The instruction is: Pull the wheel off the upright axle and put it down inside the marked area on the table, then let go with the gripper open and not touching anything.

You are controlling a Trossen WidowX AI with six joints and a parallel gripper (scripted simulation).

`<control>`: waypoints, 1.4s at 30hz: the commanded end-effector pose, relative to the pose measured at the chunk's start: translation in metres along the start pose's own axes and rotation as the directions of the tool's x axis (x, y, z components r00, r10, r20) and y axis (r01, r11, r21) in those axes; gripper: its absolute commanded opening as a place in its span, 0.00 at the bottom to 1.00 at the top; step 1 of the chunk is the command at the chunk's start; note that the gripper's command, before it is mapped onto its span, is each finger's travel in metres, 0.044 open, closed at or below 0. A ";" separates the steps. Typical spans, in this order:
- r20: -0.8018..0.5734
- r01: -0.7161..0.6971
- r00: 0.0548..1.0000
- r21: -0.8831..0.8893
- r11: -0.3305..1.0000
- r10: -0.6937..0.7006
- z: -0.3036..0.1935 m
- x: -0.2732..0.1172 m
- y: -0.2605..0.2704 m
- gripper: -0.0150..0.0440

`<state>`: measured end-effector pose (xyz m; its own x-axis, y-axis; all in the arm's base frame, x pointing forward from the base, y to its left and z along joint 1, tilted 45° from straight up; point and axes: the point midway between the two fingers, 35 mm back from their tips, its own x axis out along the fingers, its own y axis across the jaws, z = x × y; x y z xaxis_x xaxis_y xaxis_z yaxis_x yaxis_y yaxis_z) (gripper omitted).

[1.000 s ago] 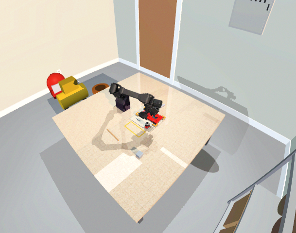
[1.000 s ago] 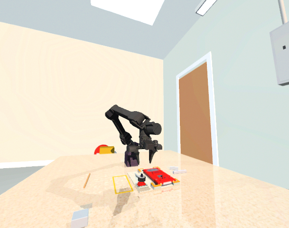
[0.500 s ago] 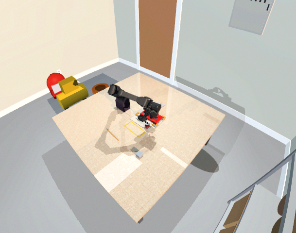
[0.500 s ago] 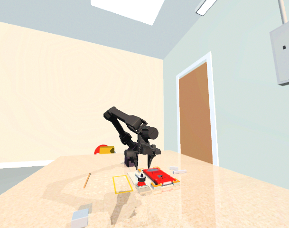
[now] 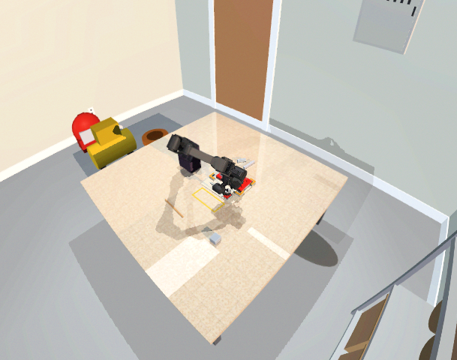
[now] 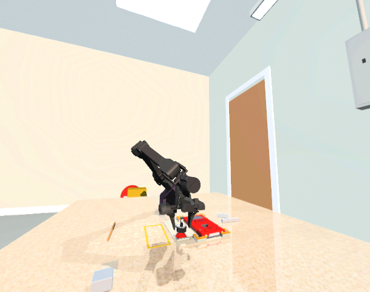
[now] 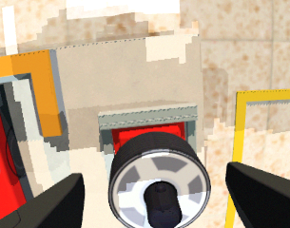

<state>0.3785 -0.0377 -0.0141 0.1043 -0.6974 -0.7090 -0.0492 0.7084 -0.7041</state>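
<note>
Wheel (image 7: 160, 184) sits on its axle between the open jaws, untouched.

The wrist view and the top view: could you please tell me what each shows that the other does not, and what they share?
Only the wrist view shows the wheel closely, seated on its dark axle, with a gap between it and each finger. Only the top view shows the whole table, the wooden stick, the grey cube and the arm's base. Both show the open gripper, the yellow marked area and the red fixture.
</note>
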 end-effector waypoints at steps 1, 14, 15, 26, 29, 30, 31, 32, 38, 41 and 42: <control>0.000 0.000 1.000 0.000 1.000 0.000 0.000 0.000 0.000 0.67; 0.000 0.000 1.000 0.000 1.000 0.000 0.000 -0.001 0.000 0.36; 0.000 0.000 1.000 0.000 1.000 0.000 0.000 -0.001 0.000 0.32; -0.001 0.000 1.000 -0.001 1.000 0.000 0.000 -0.004 0.000 0.25; -0.001 0.000 1.000 -0.001 1.000 0.000 0.000 -0.005 0.000 0.25; -0.001 0.000 1.000 -0.001 1.000 0.000 0.000 -0.006 0.000 0.25; -0.001 0.000 1.000 -0.001 1.000 0.000 0.000 -0.006 0.000 0.25; -0.001 0.000 1.000 -0.001 1.000 0.000 0.000 -0.006 0.000 0.25; -0.001 0.000 1.000 -0.002 1.000 0.000 0.001 -0.008 0.000 0.25; -0.001 0.000 1.000 -0.002 1.000 0.000 0.001 -0.009 0.000 0.25; -0.001 0.000 1.000 -0.002 1.000 0.000 0.001 -0.009 0.000 0.25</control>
<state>0.3785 -0.0352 -0.0106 0.0995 -0.6990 -0.7082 -0.0486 0.7075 -0.7051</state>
